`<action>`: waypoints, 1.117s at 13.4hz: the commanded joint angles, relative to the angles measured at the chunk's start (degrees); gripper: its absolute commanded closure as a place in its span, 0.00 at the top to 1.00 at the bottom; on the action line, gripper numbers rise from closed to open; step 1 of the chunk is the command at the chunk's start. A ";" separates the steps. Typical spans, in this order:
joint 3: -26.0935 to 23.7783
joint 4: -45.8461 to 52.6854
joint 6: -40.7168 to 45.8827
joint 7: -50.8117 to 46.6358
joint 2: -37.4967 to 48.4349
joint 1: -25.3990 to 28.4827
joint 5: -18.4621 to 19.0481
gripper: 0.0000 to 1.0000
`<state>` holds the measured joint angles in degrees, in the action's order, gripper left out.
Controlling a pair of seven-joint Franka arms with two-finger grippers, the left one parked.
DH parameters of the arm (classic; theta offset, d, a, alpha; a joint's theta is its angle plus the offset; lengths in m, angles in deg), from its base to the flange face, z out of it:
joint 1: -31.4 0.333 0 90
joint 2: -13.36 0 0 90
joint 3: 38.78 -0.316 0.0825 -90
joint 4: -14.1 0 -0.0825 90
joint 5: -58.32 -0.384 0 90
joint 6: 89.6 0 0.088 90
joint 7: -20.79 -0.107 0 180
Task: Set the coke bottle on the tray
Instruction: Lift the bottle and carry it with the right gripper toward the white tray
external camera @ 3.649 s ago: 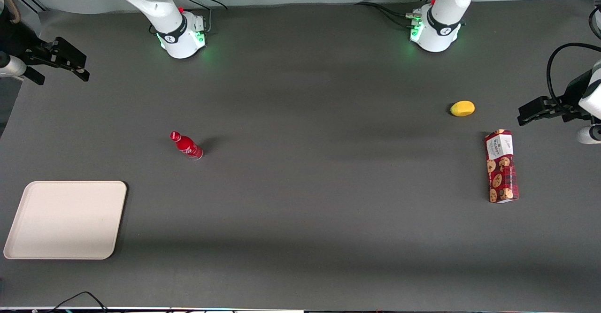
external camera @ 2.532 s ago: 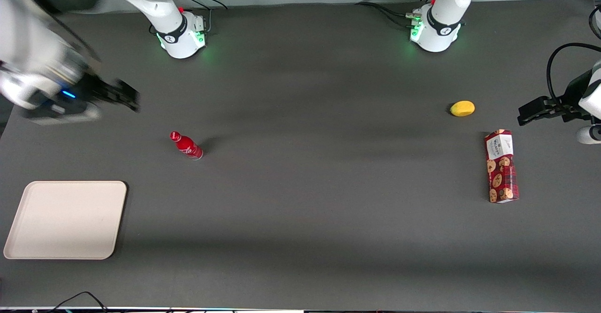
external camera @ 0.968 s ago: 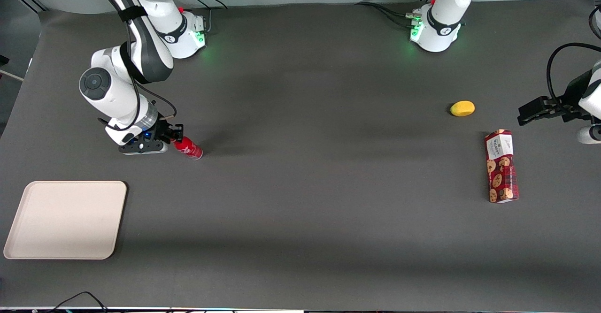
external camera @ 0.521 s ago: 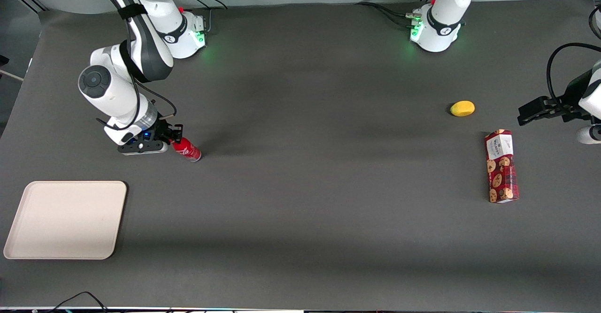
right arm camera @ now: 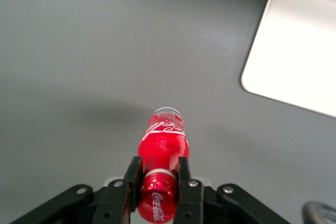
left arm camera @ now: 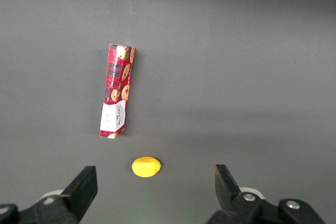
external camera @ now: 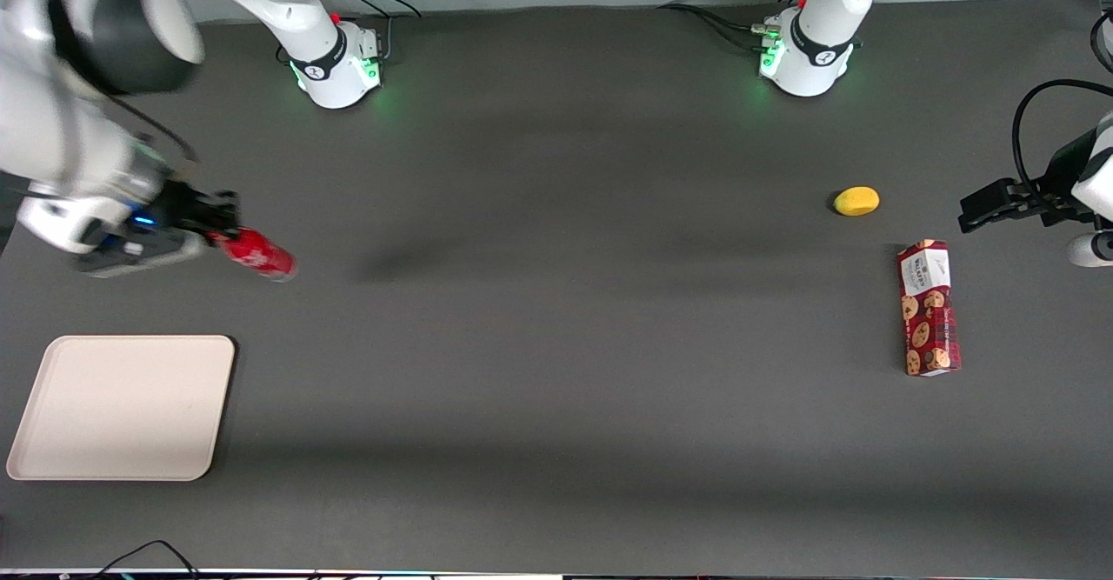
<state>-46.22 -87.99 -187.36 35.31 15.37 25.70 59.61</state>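
My right gripper (external camera: 219, 230) is shut on the neck of the small red coke bottle (external camera: 258, 256) and holds it lifted above the table, toward the working arm's end. In the right wrist view the gripper (right arm camera: 159, 178) clamps just below the red cap, and the bottle (right arm camera: 164, 139) points away with its silvery base outward. The cream-white tray (external camera: 122, 406) lies flat on the table, nearer to the front camera than the gripper; one corner of the tray also shows in the right wrist view (right arm camera: 294, 77). The tray holds nothing.
A yellow lemon-like fruit (external camera: 856, 201) and a red cookie box (external camera: 928, 308) lie toward the parked arm's end of the table; both also show in the left wrist view, fruit (left arm camera: 146, 166) and box (left arm camera: 117, 91). The two arm bases (external camera: 337, 58) stand at the table's back edge.
The gripper came down onto the standing bottle and closed on its neck. Since half a second ago it has lifted the bottle and carried it toward the working arm's end of the table.
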 commanded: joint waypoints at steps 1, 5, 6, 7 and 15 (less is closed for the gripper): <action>7.85 8.56 4.76 15.91 -2.18 0.42 3.34 0.00; 16.47 15.41 4.42 36.93 -7.87 -1.68 5.13 0.00; 17.10 16.65 3.37 41.85 -10.33 -4.82 4.95 0.00; 17.02 18.14 0.93 47.90 -13.84 -8.16 4.60 0.00; 16.67 31.77 -20.96 65.27 -40.74 -17.77 3.46 0.00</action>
<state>-28.92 -62.50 -206.36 97.99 -19.90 9.04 63.57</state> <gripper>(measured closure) 0.683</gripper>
